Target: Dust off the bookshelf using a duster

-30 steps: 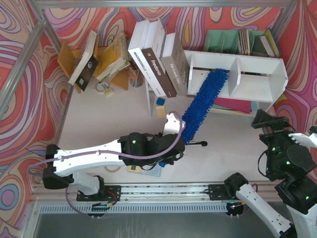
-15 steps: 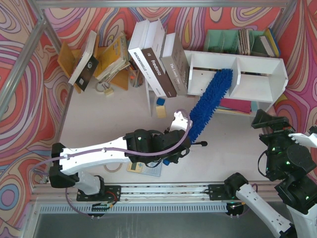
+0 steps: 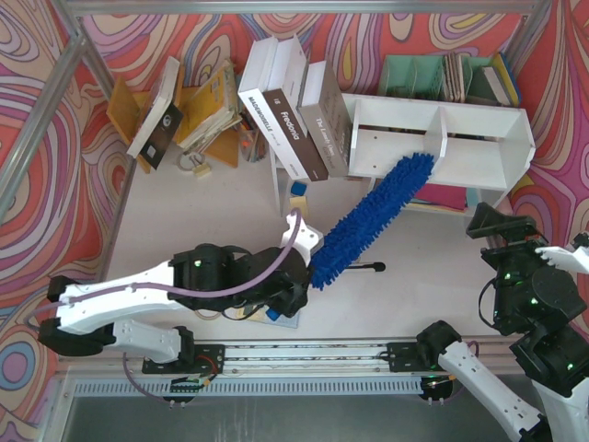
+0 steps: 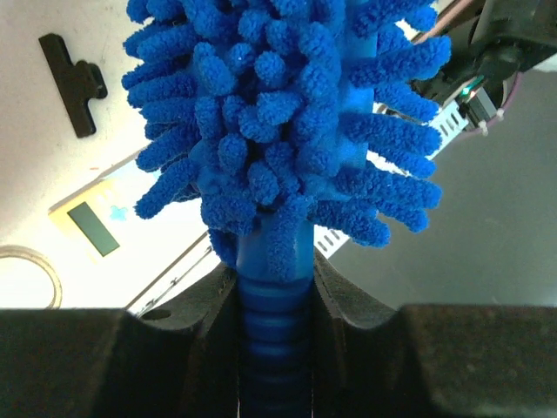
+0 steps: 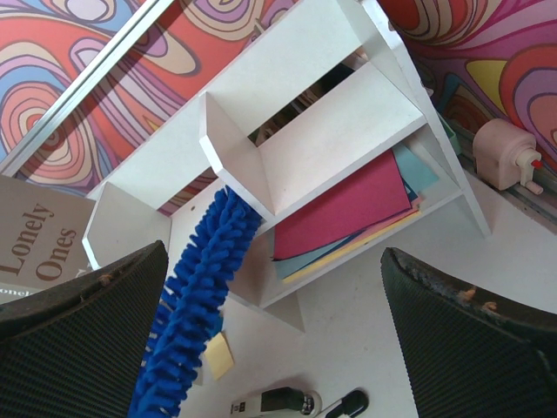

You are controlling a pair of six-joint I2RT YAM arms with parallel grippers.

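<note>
The white bookshelf stands at the back right, with a central divider and two compartments; it also shows in the right wrist view. The fluffy blue duster lies slanted from my left gripper up to the shelf. Its tip touches the front edge of the divider. My left gripper is shut on the duster's ribbed blue handle. My right gripper is open and empty, apart from the shelf on its back left; its own view looks at the shelf.
Large books lean left of the shelf. A green file organiser stands behind it and a yellow wooden rack at the back left. Coloured paper lies in the lower tier. A black stapler lies near the duster.
My left arm has pulled back toward the near left. The duster has slid out of the left compartment, and its tip now rests at the divider's front edge.
</note>
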